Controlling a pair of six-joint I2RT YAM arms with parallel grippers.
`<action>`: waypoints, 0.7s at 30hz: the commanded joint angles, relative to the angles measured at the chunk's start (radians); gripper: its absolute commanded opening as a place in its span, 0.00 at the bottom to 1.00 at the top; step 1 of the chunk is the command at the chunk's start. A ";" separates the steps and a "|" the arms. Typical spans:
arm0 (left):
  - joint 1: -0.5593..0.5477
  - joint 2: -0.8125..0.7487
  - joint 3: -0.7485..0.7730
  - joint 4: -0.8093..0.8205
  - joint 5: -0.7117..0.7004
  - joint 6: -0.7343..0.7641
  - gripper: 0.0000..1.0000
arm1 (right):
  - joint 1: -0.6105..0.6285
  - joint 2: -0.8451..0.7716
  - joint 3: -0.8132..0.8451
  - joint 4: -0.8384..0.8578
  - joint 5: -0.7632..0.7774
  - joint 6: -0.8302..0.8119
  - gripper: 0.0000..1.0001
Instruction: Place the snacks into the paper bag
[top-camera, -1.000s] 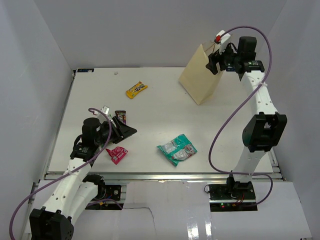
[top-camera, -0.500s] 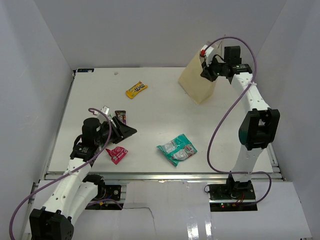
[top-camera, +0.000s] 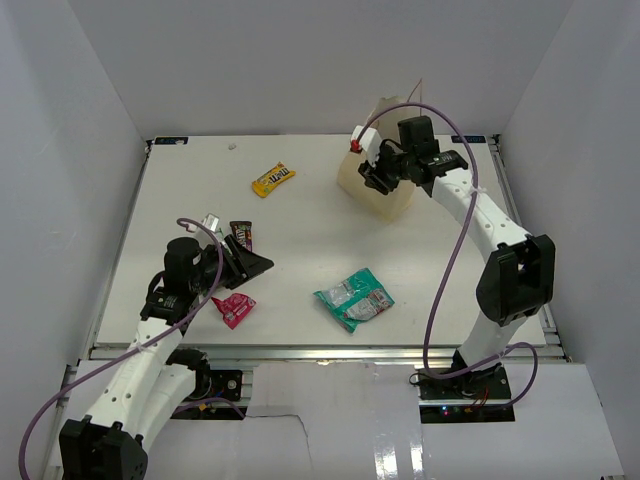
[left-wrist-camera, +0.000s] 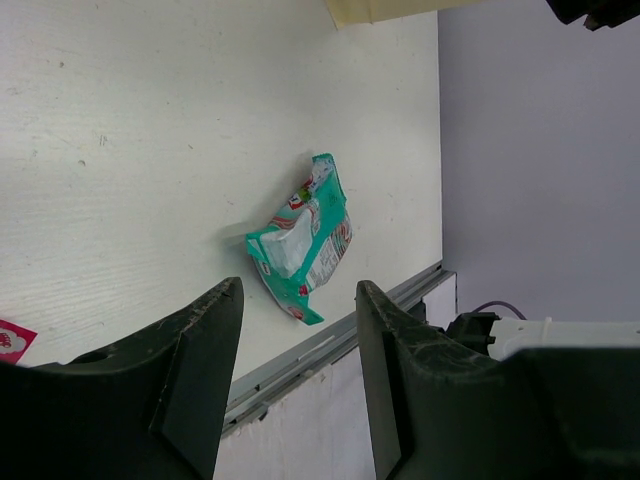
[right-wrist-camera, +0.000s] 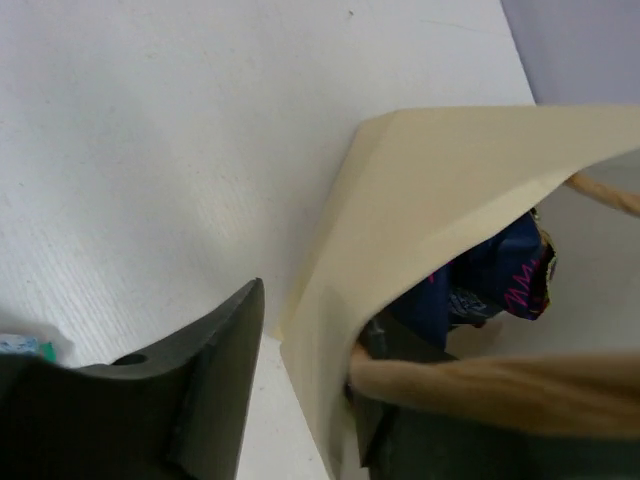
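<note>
The cream paper bag (top-camera: 388, 198) stands at the back right of the table; it also shows in the right wrist view (right-wrist-camera: 430, 170) and the left wrist view (left-wrist-camera: 385, 8). My right gripper (top-camera: 372, 176) (right-wrist-camera: 305, 330) is at its rim, one finger outside and one inside, with a gap beside the paper wall. A dark purple packet (right-wrist-camera: 500, 270) lies inside. My left gripper (top-camera: 256, 265) (left-wrist-camera: 298, 295) is open and empty, well above the table. On the table lie a teal-white pouch (top-camera: 354, 299) (left-wrist-camera: 300, 240), a red wrapper (top-camera: 233, 309), a brown packet (top-camera: 241, 236) and a yellow packet (top-camera: 272, 180).
White walls enclose the table at the back and both sides. A metal rail (top-camera: 320, 350) runs along the near edge. A small silvery camera sits on the left arm. The right arm's purple cable (top-camera: 440, 270) loops over the right side.
My right arm has swung left and down, and the paper bag has moved left with it and now sits lower. The left arm and the loose snacks have not moved.
</note>
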 joint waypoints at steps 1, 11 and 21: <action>-0.002 -0.028 -0.014 -0.007 0.000 0.005 0.59 | -0.016 0.005 0.063 -0.005 0.042 0.015 0.46; 0.000 0.004 0.043 -0.074 -0.068 0.033 0.59 | -0.183 -0.076 0.267 -0.146 -0.040 0.063 0.95; -0.002 0.044 0.072 -0.096 -0.097 0.050 0.59 | -0.225 -0.289 0.096 -0.781 -0.455 -0.703 0.98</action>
